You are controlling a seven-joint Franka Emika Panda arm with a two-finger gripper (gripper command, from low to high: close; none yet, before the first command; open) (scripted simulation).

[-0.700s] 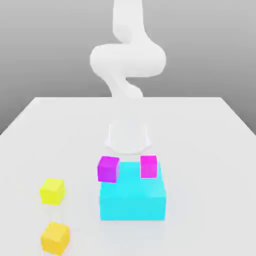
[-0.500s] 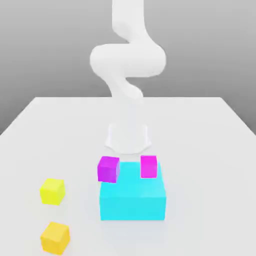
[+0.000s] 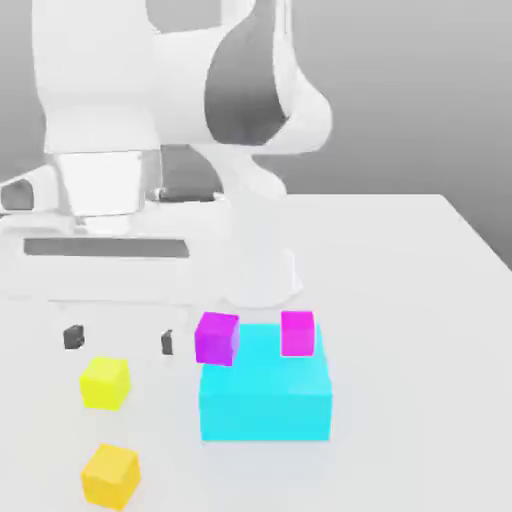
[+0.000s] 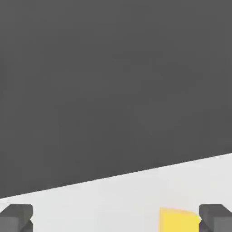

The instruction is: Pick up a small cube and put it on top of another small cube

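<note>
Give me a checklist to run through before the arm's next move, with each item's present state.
1. Gripper open: ok, fingers apart.
2. Nothing held: ok.
3. Small amber cube free on top for grasping: ok.
4. Small lemon-yellow cube with nothing stacked on it: ok.
5. Gripper lowered around the amber cube: not ok.
6. Exact alignment of the fingers with the amber cube: cannot tell.

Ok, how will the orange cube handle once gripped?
The orange cube looks rigid, so it probably won't deform. Its flat faces suggest it's unlikely to roll. Those plain, smooth-looking sides might slip a little if pinched off-centre.
</note>
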